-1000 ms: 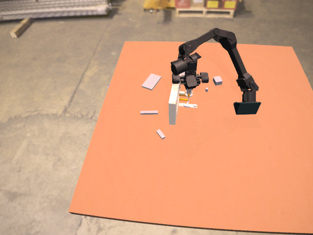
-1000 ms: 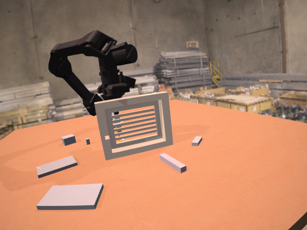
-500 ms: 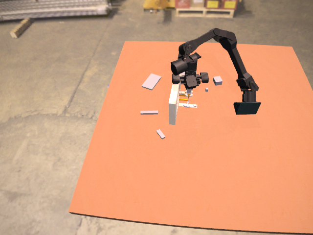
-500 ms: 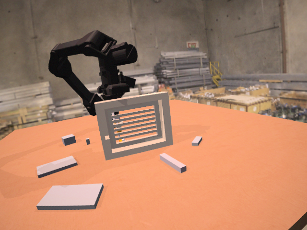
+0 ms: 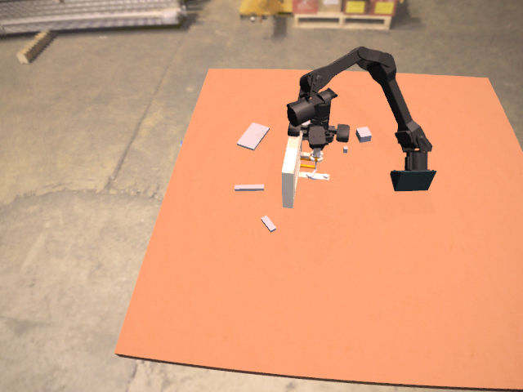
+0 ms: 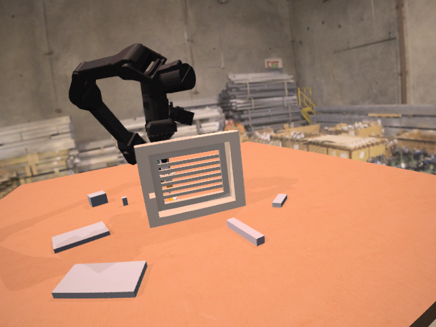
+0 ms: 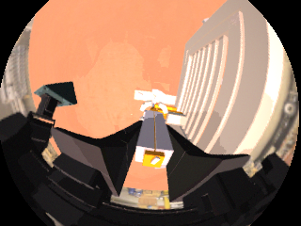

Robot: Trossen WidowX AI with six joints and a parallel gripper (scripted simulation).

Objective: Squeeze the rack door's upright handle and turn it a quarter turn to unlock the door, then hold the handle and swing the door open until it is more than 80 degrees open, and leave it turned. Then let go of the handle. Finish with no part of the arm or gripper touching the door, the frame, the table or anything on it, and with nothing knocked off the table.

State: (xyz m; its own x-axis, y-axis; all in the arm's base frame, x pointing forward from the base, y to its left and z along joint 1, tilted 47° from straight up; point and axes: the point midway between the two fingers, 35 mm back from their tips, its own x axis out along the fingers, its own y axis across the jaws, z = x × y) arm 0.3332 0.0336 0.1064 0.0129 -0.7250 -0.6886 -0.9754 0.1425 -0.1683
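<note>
The white frame [image 5: 288, 185] [image 6: 142, 169] stands upright on the orange table. The slatted door [image 6: 197, 202] [image 7: 230, 61] sits inside it and looks closed. The upright handle [image 7: 154, 159] stands out in front of the door, with grey sides, white ends and a yellow core; white and orange brackets show below it. My gripper [image 5: 316, 147] [image 7: 153, 124] points down from above and is shut on the handle, its black fingers pressing both grey sides close together. The frame and slats mostly hide the handle in the exterior view.
Loose grey blocks lie around: a wide slab [image 5: 253, 135] [image 6: 100, 281] and a bar [image 5: 249, 187] [image 6: 244, 230] behind the frame, a small block [image 5: 268, 224] [image 6: 279, 199] past its far end, a cube [image 5: 364, 134] [image 6: 97, 198] and a tiny block [image 5: 345, 149] [image 6: 125, 201] near the arm.
</note>
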